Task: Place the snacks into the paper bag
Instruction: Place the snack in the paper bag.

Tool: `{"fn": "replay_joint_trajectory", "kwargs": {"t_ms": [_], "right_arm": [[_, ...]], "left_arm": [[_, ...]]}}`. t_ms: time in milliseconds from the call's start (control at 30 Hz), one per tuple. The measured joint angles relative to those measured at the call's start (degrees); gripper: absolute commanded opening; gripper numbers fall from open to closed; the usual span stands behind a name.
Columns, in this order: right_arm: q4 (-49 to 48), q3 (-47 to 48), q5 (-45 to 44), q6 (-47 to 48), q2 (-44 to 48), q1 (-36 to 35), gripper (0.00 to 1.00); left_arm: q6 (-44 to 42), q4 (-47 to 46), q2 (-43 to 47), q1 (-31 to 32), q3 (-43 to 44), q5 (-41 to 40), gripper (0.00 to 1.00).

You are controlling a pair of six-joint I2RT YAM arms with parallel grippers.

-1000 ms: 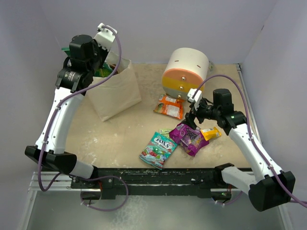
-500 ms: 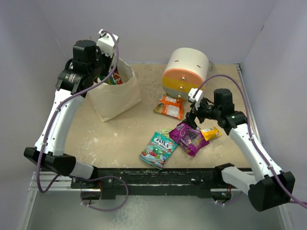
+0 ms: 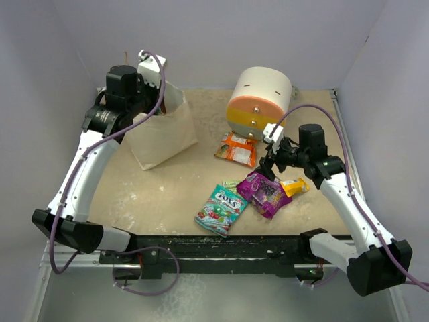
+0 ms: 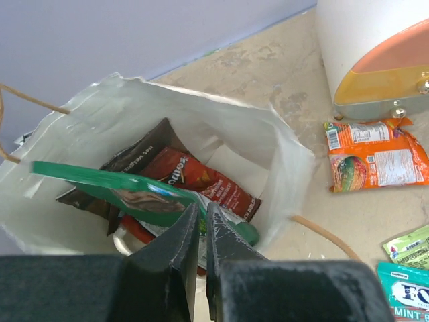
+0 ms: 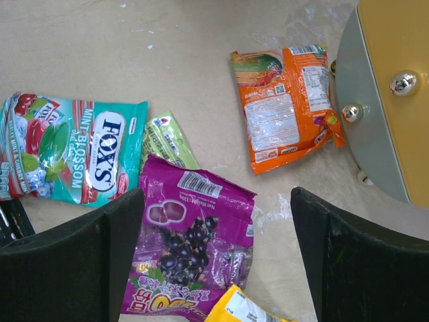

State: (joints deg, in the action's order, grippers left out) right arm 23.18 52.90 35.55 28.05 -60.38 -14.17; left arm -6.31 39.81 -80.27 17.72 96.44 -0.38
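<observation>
The paper bag (image 3: 161,134) stands open at the back left. In the left wrist view its inside (image 4: 201,121) holds the brown chip bag (image 4: 201,178) and a red packet. My left gripper (image 4: 200,216) is at the bag's mouth, shut on a green packet (image 4: 127,194) that lies across the opening. My right gripper (image 3: 268,168) is open above the purple packet (image 5: 191,255). Beside the purple packet lie the teal candy packet (image 5: 67,154), a small light-green packet (image 5: 167,141), the orange packet (image 5: 288,114) and the yellow-orange box (image 5: 244,310).
The round white-orange-yellow drawer unit (image 3: 261,100) stands at the back centre, just behind the orange packet (image 3: 238,149). Purple walls enclose the table on three sides. The twine handles are attached to the rim of the bag.
My left gripper has come down from above the bag into its mouth, carrying the green packet with it. The right arm has not moved.
</observation>
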Motion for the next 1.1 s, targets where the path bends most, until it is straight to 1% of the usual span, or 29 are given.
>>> {"fn": "replay_joint_trajectory", "kwargs": {"t_ms": [167,267,433,633,733,833,933,1067,1100], "right_arm": [[-0.02,-0.04,0.02,0.0,0.0,0.11,0.91],[-0.02,-0.24,0.02,0.02,0.0,0.39,0.91],[-0.07,-0.48,0.04,0.02,0.0,0.48,0.91],[-0.22,-0.55,0.07,0.02,0.0,0.48,0.91],[-0.44,-0.55,-0.02,0.0,0.02,0.48,0.92],[-0.48,-0.55,-0.2,0.0,0.02,0.48,0.92],[-0.33,-0.55,-0.76,0.35,0.04,0.48,0.92],[1.51,-0.55,-3.76,2.21,0.0,0.48,0.93],[2.14,-0.55,-4.79,2.62,-0.07,0.48,0.93]], "left_arm": [[0.28,-5.09,2.08,0.04,-4.83,0.85,0.12],[-0.24,-7.54,3.17,0.04,-7.74,1.66,0.18],[-2.25,-9.6,5.14,0.04,-9.49,1.62,0.24],[-6.54,-11.08,11.43,-0.15,-11.08,-0.17,0.35],[-7.96,-11.89,14.73,-1.9,-11.08,-0.5,0.4],[-8.83,-11.82,18.01,-5.35,-11.08,-0.7,0.49],[-9.9,-10.99,21.49,-7.34,-11.93,0.0,0.6],[-12.57,-6.84,26.32,-7.69,-14.34,3.5,0.8],[-13.33,-5.2,27.41,-7.69,-15.28,4.94,0.84]]}}
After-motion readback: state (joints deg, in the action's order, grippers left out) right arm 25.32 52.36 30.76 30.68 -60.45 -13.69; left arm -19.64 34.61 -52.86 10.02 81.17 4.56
